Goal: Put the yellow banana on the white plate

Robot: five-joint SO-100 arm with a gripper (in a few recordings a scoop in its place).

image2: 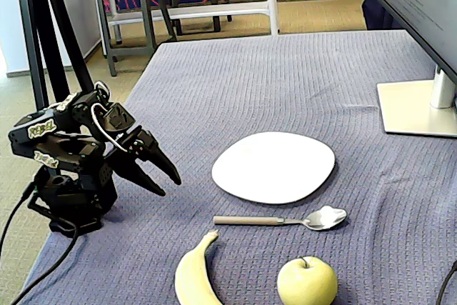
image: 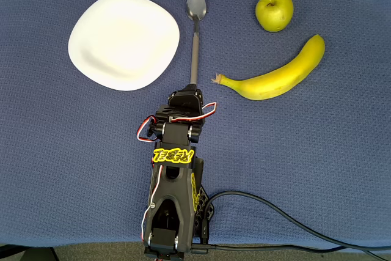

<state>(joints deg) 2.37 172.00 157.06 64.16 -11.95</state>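
In the overhead view the black arm folds up from the bottom edge, its gripper point(image: 187, 96) in midframe; the fixed view shows its fingers point(image2: 163, 178) spread apart, holding nothing. At two o'clock from the gripper the yellow banana point(image: 275, 75) lies on the blue cloth point(image: 342, 169), untouched. A spoon point(image: 195, 35) stretches to twelve o'clock. Farther out, the white plate point(image: 124, 41) sits at ten o'clock, a green apple point(image: 274, 10) at one o'clock.
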